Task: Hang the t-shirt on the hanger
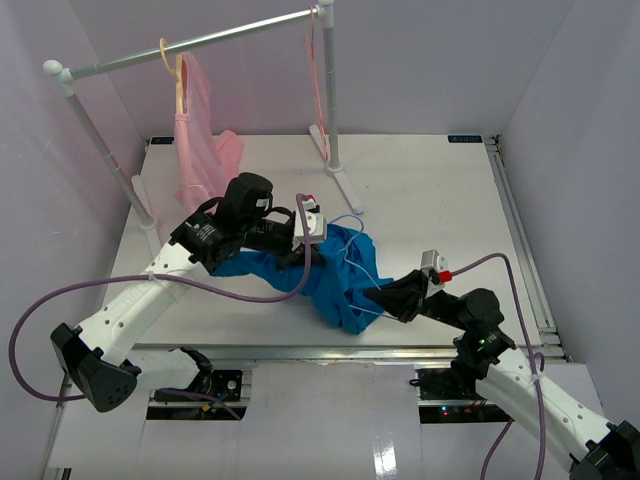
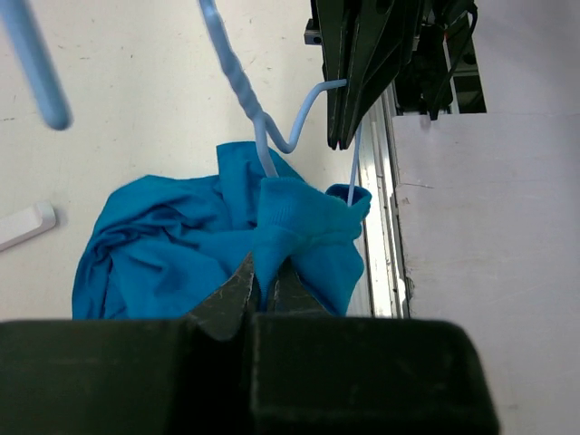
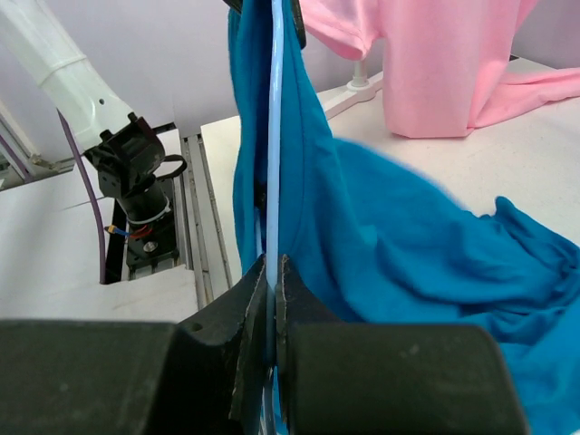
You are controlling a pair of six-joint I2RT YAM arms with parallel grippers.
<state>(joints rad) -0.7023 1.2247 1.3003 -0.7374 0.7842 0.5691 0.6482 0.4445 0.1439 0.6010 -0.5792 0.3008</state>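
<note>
The bright blue t-shirt [image 1: 330,290] lies bunched on the table, with a flap trailing left. My left gripper [image 1: 298,262] is shut on a raised fold of it; in the left wrist view the cloth [image 2: 299,217] runs up from between the closed fingertips [image 2: 264,272]. The thin light-blue hanger [image 1: 352,250] is threaded into the shirt, its twisted neck [image 2: 240,86] rising out of the cloth. My right gripper [image 1: 372,296] is shut on the hanger's wire [image 3: 275,136], the wire pinched between its fingers [image 3: 273,265] with the t-shirt [image 3: 390,245] draped beside it.
A metal garment rack [image 1: 200,42] spans the back, its foot [image 1: 345,185] just behind the shirt. A pale pink garment [image 1: 200,140] hangs on a cream hanger [image 1: 178,80] at back left. A thin pink hanger [image 1: 318,90] hangs by the right post.
</note>
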